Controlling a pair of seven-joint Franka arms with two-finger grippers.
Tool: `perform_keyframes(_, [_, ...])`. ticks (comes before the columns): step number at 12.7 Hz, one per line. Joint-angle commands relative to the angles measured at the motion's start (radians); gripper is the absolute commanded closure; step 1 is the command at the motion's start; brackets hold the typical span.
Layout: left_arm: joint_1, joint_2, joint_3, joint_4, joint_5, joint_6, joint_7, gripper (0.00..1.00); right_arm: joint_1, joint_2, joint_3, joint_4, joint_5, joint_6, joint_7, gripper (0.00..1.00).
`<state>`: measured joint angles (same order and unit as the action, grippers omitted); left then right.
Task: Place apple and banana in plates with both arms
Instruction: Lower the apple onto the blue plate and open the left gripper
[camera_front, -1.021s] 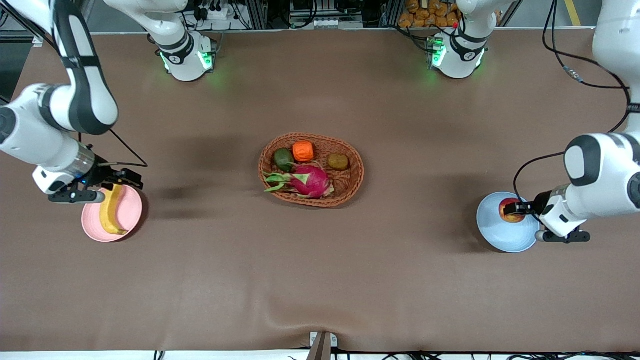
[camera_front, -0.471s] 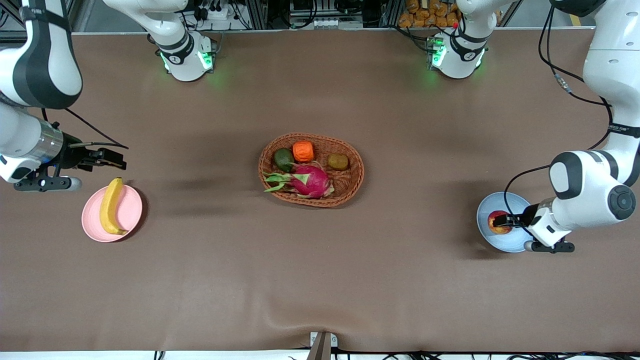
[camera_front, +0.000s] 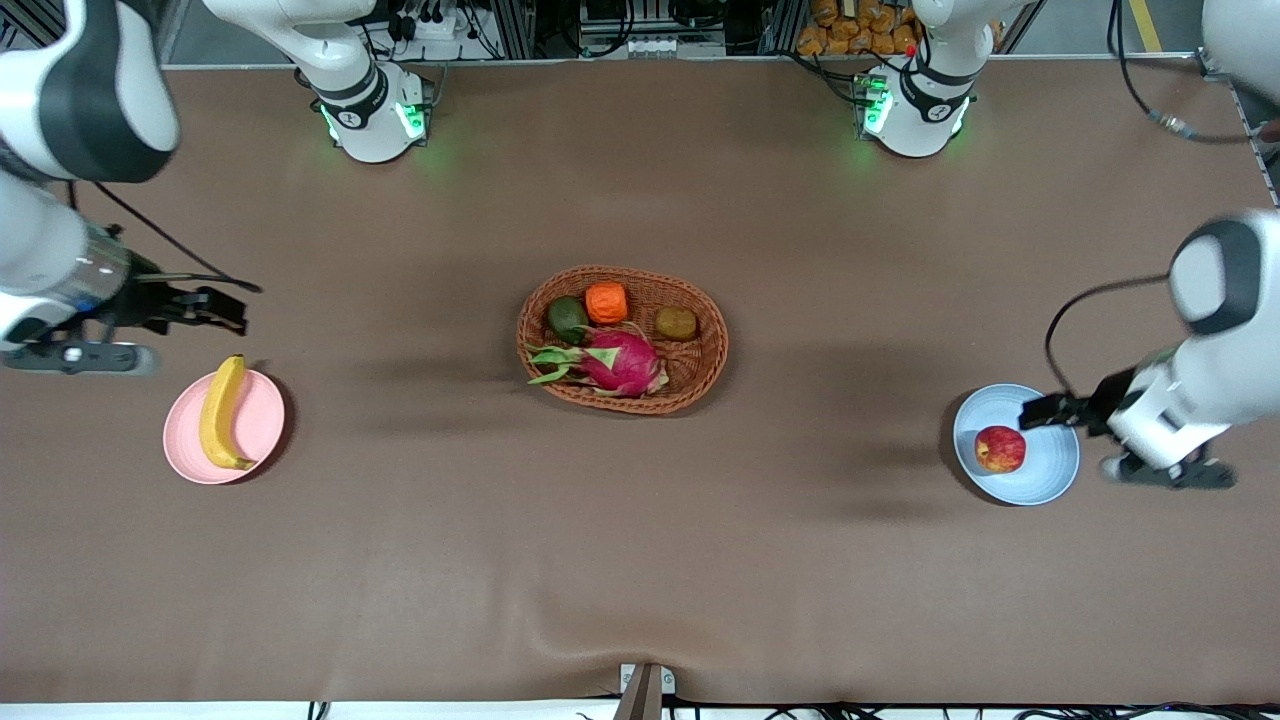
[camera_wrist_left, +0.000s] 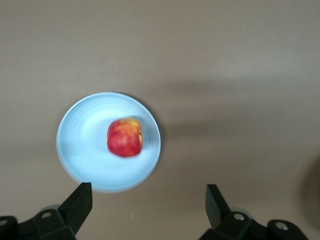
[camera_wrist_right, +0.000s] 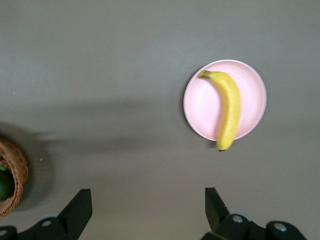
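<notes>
The apple (camera_front: 1000, 449) sits alone in the light blue plate (camera_front: 1050, 478) at the left arm's end of the counter (camera_front: 640, 560), free of the left hand (camera_front: 1035, 412), which hangs over the plate's rim with its fingers (camera_wrist_left: 80, 200) spread apart and nothing between them. The banana (camera_front: 222, 411) lies across the pale pink plate (camera_front: 262, 425) at the right arm's end, one dark tip poking past the rim; the right hand (camera_front: 225, 307) is up in the air over bare counter just beside that plate, fingers (camera_wrist_right: 79, 205) wide apart and empty. Midway between the two hands, well apart from both plates, an oval wicker basket (camera_front: 700, 385) holds a magenta dragon fruit (camera_front: 620, 362), an orange ribbed fruit (camera_front: 606, 302), a dark green fruit (camera_front: 567, 319) and a small brownish one (camera_front: 676, 323). The counter is covered in plain brown cloth, mostly flat, with a slight wrinkle near its edge closest to the front camera. Wide stretches of open cloth lie between each plate and the basket and around both plates. The arms' bases, lit green, stand along the counter's edge farthest from the front camera, with racks and cables past them.
</notes>
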<state>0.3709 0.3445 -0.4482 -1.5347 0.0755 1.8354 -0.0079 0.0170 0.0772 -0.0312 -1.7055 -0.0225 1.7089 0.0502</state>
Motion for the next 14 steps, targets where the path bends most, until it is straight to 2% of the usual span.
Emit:
perform_keyframes(1, [0.002, -0.097, -0.023, 0.053, -0.008, -0.148, -0.036, 0.00, -0.031, -0.004, 0.005, 0.119, -0.005, -0.150, -0.010, 0.00])
perform_keyframes(4, [0.002, -0.174, -0.053, 0.082, -0.003, -0.234, -0.109, 0.00, -0.054, -0.004, 0.004, 0.207, 0.001, -0.255, -0.099, 0.00])
perform_keyframes(8, [0.005, -0.205, -0.078, 0.084, -0.008, -0.249, -0.106, 0.00, -0.127, -0.002, 0.007, 0.205, 0.078, -0.238, -0.162, 0.00])
perform_keyframes(10, [0.000, -0.264, -0.078, 0.079, -0.020, -0.260, -0.110, 0.00, -0.121, -0.007, 0.008, 0.201, 0.076, -0.226, -0.150, 0.00])
perform_keyframes(12, [-0.004, -0.280, -0.092, 0.077, -0.020, -0.274, -0.121, 0.00, -0.112, -0.011, 0.014, 0.199, 0.072, -0.218, -0.109, 0.00])
perform_keyframes(13, [-0.039, -0.292, -0.058, 0.076, -0.026, -0.291, -0.127, 0.00, -0.091, -0.022, 0.014, 0.187, 0.064, -0.201, -0.064, 0.00])
perform_keyframes(14, [-0.129, -0.307, 0.032, 0.071, -0.026, -0.298, -0.130, 0.00, -0.069, -0.036, 0.014, 0.172, 0.055, -0.186, -0.049, 0.00])
